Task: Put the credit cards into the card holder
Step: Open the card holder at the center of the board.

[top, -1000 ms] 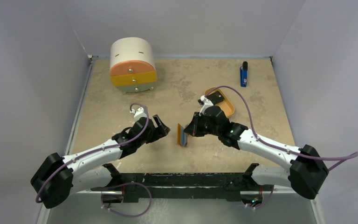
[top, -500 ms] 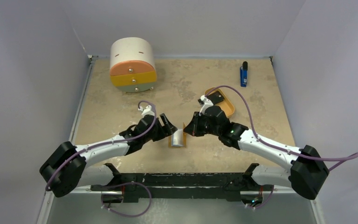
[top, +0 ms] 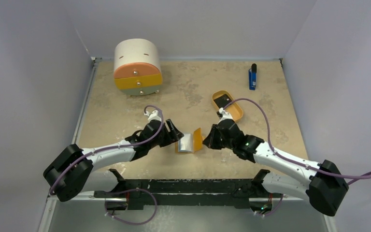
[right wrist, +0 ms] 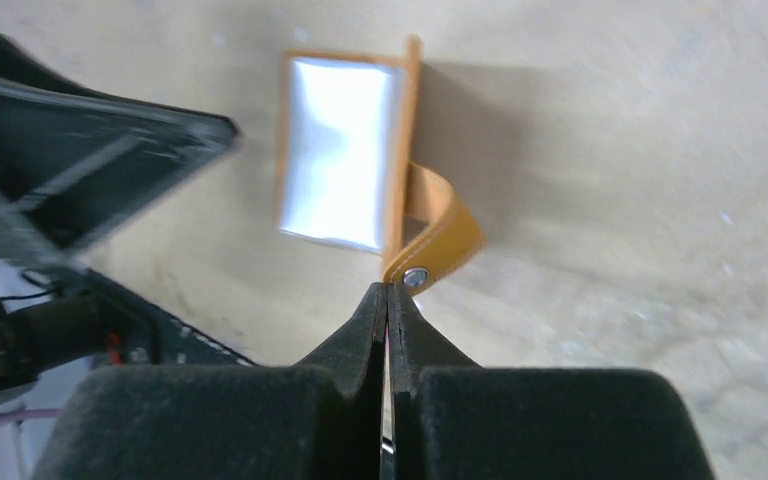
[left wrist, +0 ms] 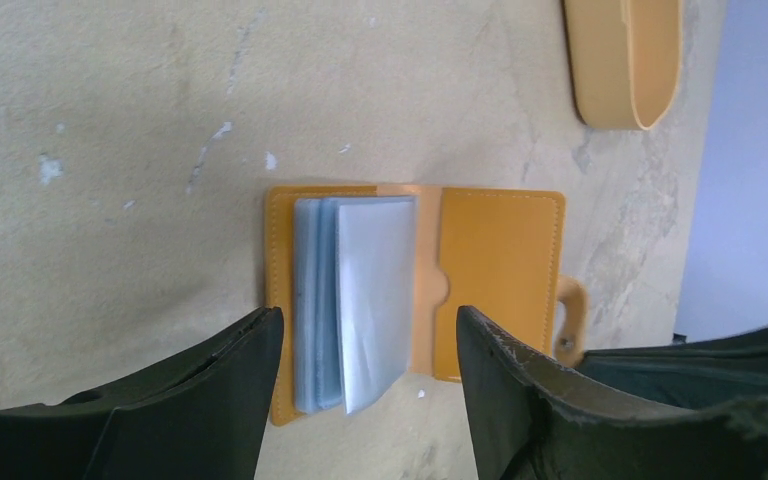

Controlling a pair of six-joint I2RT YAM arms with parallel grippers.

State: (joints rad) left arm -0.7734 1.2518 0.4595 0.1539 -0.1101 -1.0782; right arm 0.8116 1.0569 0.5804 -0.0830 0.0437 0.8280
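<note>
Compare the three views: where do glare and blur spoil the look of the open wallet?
Right wrist view: the clear plastic pockets of the orange fold-over leather wallet are blown out white; the beige mottled table is smeared. Left wrist view: wallet sharp, pockets evenly grey-blue. Top external view: pockets glint pale.

Mid bench: card holder between left gripper and right gripper. tray behind-right. drawer cabinet back left, stick back right.
</note>
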